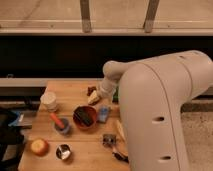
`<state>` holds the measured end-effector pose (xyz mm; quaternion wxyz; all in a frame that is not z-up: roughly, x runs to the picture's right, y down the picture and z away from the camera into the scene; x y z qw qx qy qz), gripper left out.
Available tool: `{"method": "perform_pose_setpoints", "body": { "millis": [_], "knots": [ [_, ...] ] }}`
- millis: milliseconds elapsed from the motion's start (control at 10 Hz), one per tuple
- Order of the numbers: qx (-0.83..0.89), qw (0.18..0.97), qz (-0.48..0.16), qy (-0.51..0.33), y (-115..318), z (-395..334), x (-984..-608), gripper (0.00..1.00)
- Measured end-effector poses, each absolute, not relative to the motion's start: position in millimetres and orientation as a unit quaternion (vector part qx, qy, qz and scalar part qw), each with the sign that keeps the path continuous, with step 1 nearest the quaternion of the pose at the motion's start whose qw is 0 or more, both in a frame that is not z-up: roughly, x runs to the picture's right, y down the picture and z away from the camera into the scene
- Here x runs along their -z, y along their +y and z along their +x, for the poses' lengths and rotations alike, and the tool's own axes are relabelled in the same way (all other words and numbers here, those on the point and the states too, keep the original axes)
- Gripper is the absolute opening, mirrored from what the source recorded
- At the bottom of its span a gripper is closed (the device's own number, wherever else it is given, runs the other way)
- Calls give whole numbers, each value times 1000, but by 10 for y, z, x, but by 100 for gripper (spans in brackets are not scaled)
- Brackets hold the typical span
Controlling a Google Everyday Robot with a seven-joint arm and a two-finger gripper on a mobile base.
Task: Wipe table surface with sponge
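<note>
The sponge (104, 114), a small light-blue pad, lies on the table surface (75, 160) just right of the orange-red bowl (85, 118). My gripper (94, 98) hangs at the end of the white arm, over the table's back middle. It is a little above and behind the sponge and not touching it. Its pale fingers look open, with nothing between them. The tan wooden top runs from the left edge to under my arm, whose bulk hides the table's right part.
A white cup (49, 101) stands at the back left. A blue-grey cup with a carrot (61, 124) sits left of the bowl. An apple (39, 146) and a small metal bowl (63, 151) are at the front left. A dark item (91, 90) lies by the gripper.
</note>
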<state>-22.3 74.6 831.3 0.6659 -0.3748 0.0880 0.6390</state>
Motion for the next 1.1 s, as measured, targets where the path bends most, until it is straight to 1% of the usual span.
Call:
{"method": "perform_pose_setpoints", "body": {
  "millis": [200, 900, 1100],
  "knots": [
    [-641, 664, -373, 89, 740, -207, -8318, 80],
    [-672, 645, -337, 139, 664, 128, -8610, 80],
    [-679, 633, -337, 154, 738, 235, -8718, 80]
  ]
}}
